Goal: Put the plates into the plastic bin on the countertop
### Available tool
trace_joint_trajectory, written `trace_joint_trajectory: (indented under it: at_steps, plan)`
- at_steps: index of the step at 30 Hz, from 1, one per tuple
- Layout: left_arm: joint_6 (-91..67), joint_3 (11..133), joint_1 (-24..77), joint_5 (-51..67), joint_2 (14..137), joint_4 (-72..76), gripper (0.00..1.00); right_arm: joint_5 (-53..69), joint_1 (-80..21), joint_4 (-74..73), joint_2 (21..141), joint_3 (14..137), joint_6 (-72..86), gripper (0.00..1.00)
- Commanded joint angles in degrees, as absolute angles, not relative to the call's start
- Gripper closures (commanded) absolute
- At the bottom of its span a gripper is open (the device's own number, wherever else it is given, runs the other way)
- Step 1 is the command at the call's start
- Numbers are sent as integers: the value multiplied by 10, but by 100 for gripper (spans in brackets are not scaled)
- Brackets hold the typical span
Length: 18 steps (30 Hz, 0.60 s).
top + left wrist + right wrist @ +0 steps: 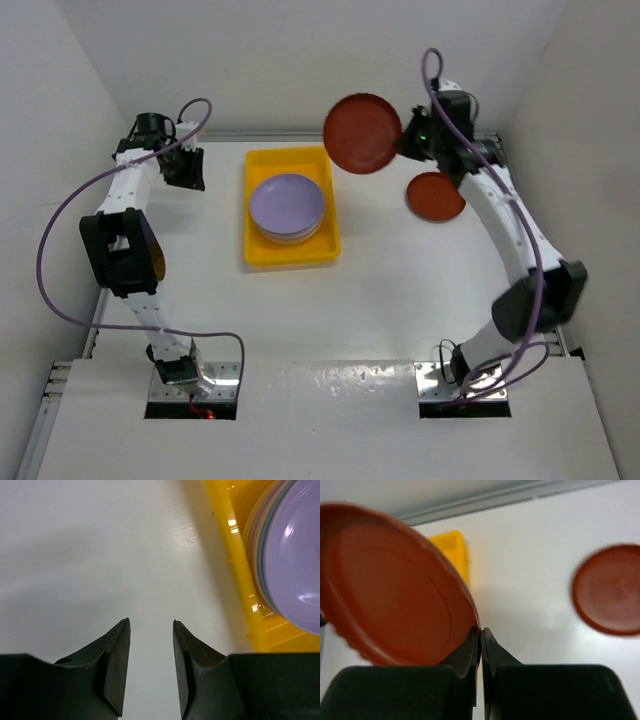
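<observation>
Top external view showed the right hand clamped on the rim of a red plate, in the air beside the far right corner of the bin. A second red plate lay near the far right corner of the desk. A lilac-topped stack sat in the bin. The left hand, jaws apart and empty, hung left of the bin.

A lilac plate lies uppermost in the bin; the right gripper holds a red plate aloft; second red plate lies nearby.
</observation>
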<state>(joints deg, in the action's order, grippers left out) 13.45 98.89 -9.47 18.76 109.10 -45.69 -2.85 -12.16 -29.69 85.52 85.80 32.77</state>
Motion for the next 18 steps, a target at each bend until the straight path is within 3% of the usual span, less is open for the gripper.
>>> trace_joint_trajectory:
  at_steps: [1, 6, 8, 18]
  plan:
    - [131, 977, -115, 179, 1041, -455, 58, -3, -187, -286, 980, 965, 355, 100]
    - [131, 941, -138, 174, 1020, -455, 58, 38, -243, -368, 1199, 1231, 370, 100]
    - [136, 935, -143, 174, 1020, -455, 58, 47, -260, -374, 1242, 1262, 387, 100]
    - [136, 936, -161, 191, 1026, -455, 58, 56, -294, -358, 1268, 1184, 405, 100]
